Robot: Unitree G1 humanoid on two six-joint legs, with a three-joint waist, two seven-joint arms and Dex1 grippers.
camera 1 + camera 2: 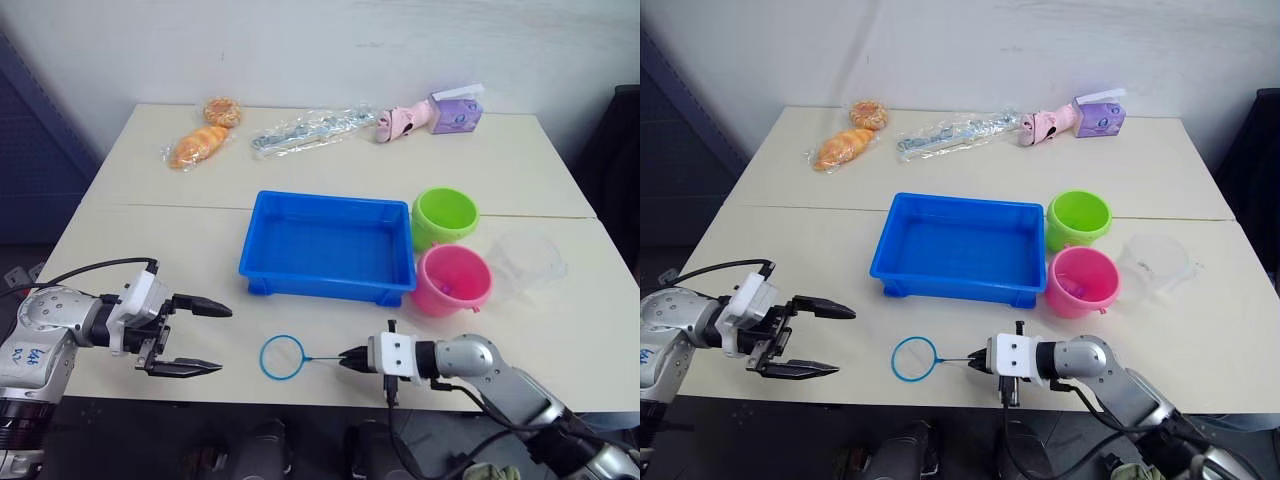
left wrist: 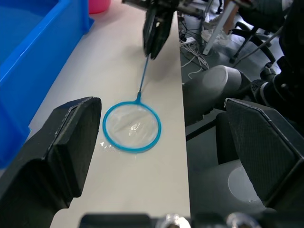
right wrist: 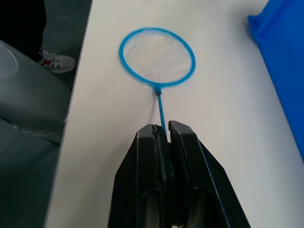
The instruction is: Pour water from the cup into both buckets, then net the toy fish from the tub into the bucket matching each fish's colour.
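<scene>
The net [image 1: 282,357] lies flat near the cream table's [image 1: 200,260] front edge (just before the blue tub [image 1: 330,247]), its handle running sideways into the clenched right gripper [image 1: 347,357], hoop toward the wide-open left gripper [image 1: 205,337].

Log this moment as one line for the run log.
right gripper: shut on net handle, hoop flat on table | left gripper: open, empty | tub: no fish visible

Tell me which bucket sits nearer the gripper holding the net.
The pink bucket: it stands closer to the right gripper than the green bucket behind it.
</scene>
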